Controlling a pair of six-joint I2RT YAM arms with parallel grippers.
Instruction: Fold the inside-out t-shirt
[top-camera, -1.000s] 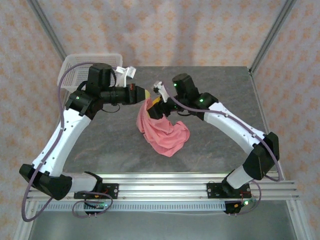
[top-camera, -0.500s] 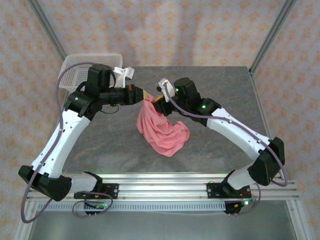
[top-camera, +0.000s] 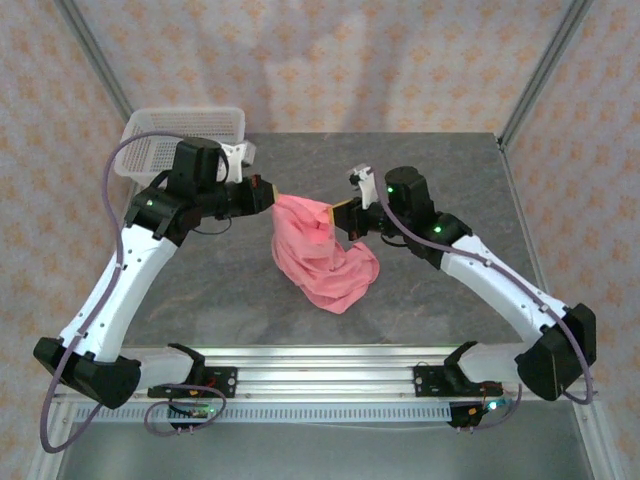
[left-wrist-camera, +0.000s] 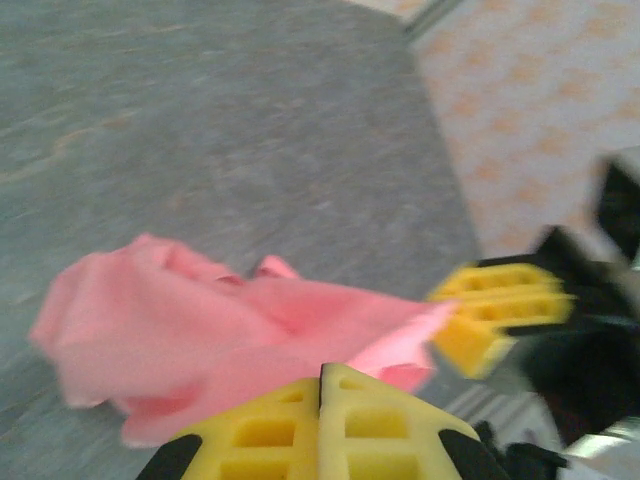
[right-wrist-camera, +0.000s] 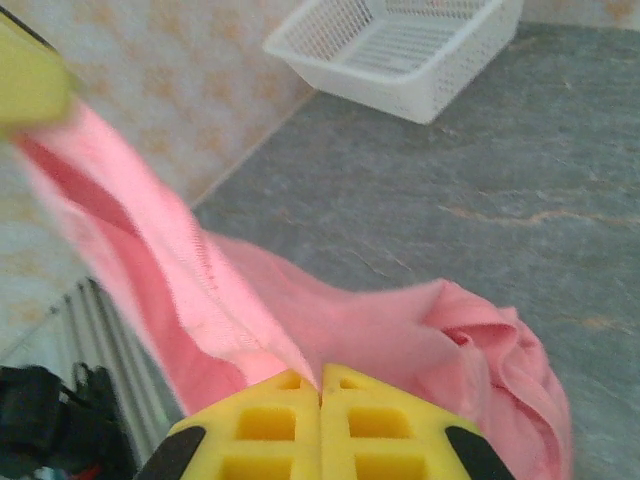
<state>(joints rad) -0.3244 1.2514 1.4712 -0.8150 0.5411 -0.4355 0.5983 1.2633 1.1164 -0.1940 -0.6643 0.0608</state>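
The inside-out t-shirt (top-camera: 318, 255) is salmon pink and hangs bunched over the middle of the grey table, its lower part resting on the surface. My left gripper (top-camera: 272, 198) is shut on the shirt's upper left edge, and my right gripper (top-camera: 334, 214) is shut on its upper right edge, so a short span of cloth is stretched between them. In the left wrist view the pink shirt (left-wrist-camera: 230, 335) spreads ahead of my shut yellow left gripper (left-wrist-camera: 321, 372), with the right gripper's yellow fingers (left-wrist-camera: 495, 310) beyond. In the right wrist view the shirt (right-wrist-camera: 420, 335) runs out from my shut right gripper (right-wrist-camera: 321, 372).
A white plastic mesh basket (top-camera: 180, 140) stands at the table's back left corner, also seen as the basket (right-wrist-camera: 400, 40) in the right wrist view. Metal frame posts rise at the back corners. The arm bases and rail (top-camera: 320, 375) line the near edge.
My right gripper has shut on the shirt's edge and pulled right, while my left gripper drew left. The cloth between them has spread from a tight bunch into a short taut span.
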